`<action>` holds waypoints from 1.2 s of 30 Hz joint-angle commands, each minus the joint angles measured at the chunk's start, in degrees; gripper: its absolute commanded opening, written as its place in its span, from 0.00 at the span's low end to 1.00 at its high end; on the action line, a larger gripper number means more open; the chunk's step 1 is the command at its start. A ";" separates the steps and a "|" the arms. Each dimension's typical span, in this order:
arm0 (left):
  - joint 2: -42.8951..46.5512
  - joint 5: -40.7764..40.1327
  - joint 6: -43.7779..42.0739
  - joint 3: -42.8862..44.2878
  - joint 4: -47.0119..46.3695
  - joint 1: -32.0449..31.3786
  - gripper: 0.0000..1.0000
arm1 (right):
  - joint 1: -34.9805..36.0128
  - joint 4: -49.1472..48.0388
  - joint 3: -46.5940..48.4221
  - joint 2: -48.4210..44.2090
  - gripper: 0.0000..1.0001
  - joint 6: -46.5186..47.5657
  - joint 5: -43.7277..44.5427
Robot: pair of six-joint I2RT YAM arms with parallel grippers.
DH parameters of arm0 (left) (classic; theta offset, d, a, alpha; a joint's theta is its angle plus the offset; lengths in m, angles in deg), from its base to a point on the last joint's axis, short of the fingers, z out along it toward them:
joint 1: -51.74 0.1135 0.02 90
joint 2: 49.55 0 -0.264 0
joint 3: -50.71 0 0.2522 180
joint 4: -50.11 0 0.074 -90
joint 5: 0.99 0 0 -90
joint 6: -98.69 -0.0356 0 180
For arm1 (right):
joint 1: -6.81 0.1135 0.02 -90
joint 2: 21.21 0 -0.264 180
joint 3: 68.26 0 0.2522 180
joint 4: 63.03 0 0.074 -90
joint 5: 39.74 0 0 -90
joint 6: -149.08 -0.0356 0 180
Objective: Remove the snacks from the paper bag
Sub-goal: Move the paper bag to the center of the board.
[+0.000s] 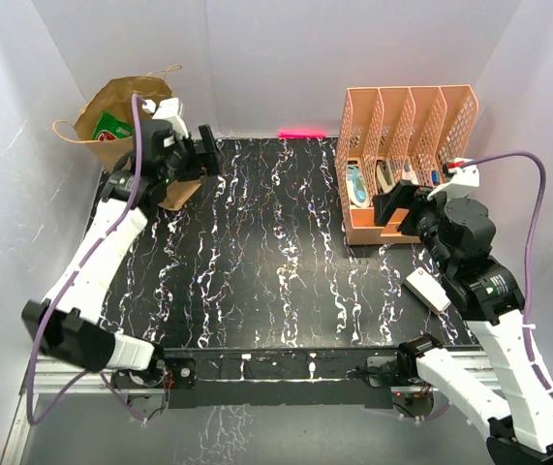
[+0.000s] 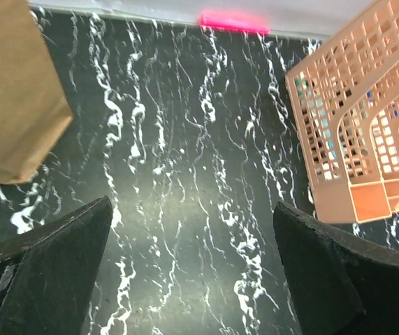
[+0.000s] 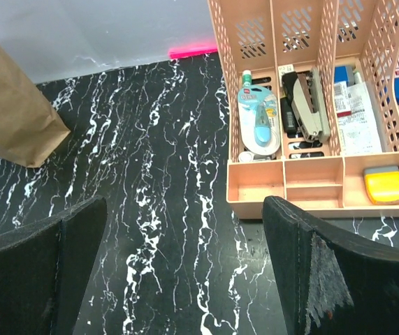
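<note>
- Paper bag (image 1: 111,105): brown kraft, creased, upright at 10 o'clock of the table (image 1: 257,262), mouth open upward, twisted handles splayed outward.
- Snacks: one green packet (image 1: 111,126) with a red patch visible inside the bag's mouth; others cannot be told.
- Left gripper (image 1: 206,153): at the bag's 3 o'clock, just beside it, jaws spread wide, nothing between them; only bare marbled tabletop below in the left wrist view.
- Right gripper (image 1: 392,208): at 3 o'clock of the table, near the organiser's low front tray, jaws spread wide, empty.
- File organiser (image 1: 407,116): peach plastic mesh, at 2 o'clock, well apart from the bag; holds a blue-and-white tape dispenser (image 3: 258,122), a grey stapler (image 3: 307,105) and a yellow item (image 3: 384,185).
- White box (image 1: 428,289): small, flat on the table at 4 o'clock.
- Pink strip (image 1: 301,133): at 12 o'clock, along the far edge.
</note>
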 commanded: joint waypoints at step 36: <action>-13.22 1.12 42.61 20.15 10.93 39.43 0.94 | -0.57 -5.63 -5.45 -15.90 0.98 5.99 -3.84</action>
